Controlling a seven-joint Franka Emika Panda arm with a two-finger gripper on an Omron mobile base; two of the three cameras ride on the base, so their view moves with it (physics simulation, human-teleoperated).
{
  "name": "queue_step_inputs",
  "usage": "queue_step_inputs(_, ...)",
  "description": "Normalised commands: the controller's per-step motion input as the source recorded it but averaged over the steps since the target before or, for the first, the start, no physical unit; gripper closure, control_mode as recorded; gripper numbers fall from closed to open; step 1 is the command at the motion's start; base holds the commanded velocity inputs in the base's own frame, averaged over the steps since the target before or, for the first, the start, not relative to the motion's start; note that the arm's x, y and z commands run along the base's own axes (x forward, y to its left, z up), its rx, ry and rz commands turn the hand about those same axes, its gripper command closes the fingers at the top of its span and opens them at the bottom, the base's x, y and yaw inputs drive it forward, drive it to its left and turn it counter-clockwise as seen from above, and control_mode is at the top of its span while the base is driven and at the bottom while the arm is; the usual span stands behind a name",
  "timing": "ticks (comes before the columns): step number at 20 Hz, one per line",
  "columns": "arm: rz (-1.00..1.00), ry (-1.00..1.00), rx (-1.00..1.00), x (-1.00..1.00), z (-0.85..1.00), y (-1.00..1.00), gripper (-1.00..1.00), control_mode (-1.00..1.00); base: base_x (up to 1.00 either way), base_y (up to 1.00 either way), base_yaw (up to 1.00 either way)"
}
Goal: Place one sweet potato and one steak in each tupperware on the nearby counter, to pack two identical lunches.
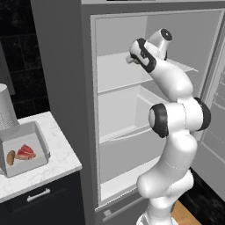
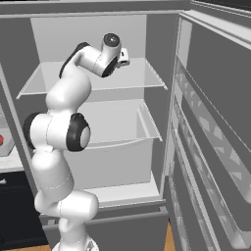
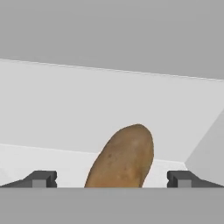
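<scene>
The open fridge [image 1: 145, 110] takes most of the scene, and the arm [image 1: 173, 118] reaches up to its upper shelf [image 2: 142, 78]. Here the first risk is in the reach itself: the wrist is near the shelf's front edge, and a push forward that comes too low could knock the shelf.

To the left stands the worktop [image 1: 52, 165], with one tupperware [image 1: 33, 151] near its front edge, which already holds a sweet potato [image 1: 10, 157] next to a steak [image 1: 26, 152]. I judge this lunch as packed, so what comes out of the fridge now should go to the other tray, which I cannot find in these views. Dropping it into the full tray would spoil the match of the two lunches.

On the fridge shelf, in the hand view, lies a second sweet potato [image 3: 124, 159], leaning a bit to one side, close to the back wall. The claw [image 3: 111, 179] is fully open and empty, with one fingertip on each side of the potato, and I cannot tell whether they touch it yet.

The potato is rounded and smooth, so if the jaws close on its narrower end, or off its middle, it may squeeze out and roll away along the shelf. Closing too early, before the tips are deep enough around it, would cause the same.
</scene>
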Motion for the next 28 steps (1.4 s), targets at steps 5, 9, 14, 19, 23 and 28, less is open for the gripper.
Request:
queue_step_inputs(5,0.0,0.0,0.0,0.0,-0.02,0.01,-1.0,-1.0,0.0,0.0,0.0)
queue_step_inputs(9,0.0,0.0,0.0,0.0,0.0,0.03,1.0,-1.0,0.0,0.0,0.0)
queue_step_inputs(14,0.0,0.01,0.0,-0.01,0.0,0.0,1.0,-1.0,0.0,0.0,0.0)
queue_step_inputs(19,0.0,-0.1,0.0,-0.56,-0.11,0.0,1.0,-1.0,0.0,0.0,0.0)
queue_step_inputs(23,0.0,-0.35,0.0,-1.0,-0.04,0.0,1.0,-1.0,0.0,0.0,0.0)
queue_step_inputs(28,0.0,-0.1,0.0,-1.0,0.02,0.05,1.0,-1.0,0.0,0.0,0.0)
